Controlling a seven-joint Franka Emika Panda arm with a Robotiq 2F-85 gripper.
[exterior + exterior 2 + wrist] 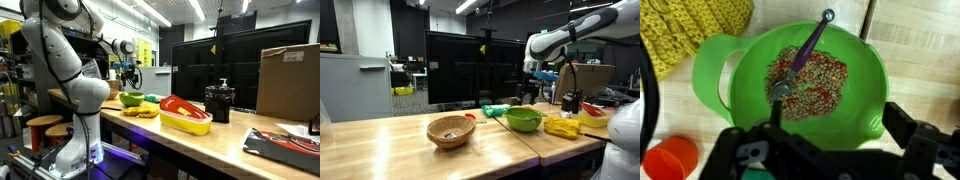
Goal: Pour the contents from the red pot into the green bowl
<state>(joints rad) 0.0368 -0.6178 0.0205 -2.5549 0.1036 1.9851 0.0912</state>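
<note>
The lime-green bowl (855, 95) fills the wrist view and holds brown beans with red bits and a purple-handled spoon (805, 50). It also shows in both exterior views (131, 98) (523, 120). My gripper (830, 140) hangs right above the bowl, open and empty; it shows in both exterior views (128, 72) (532, 88). A small red pot (670, 158) stands on the table beside the bowl, apart from the gripper. It seems to be the small red thing in an exterior view (470, 116).
A yellow knitted cloth (695, 30) (561, 126) lies against the bowl. A wicker basket (451, 131) stands nearer the table's front. A large red-and-yellow basin (185, 113), a black pot (220, 100) and a cardboard box (290, 80) stand further along the table.
</note>
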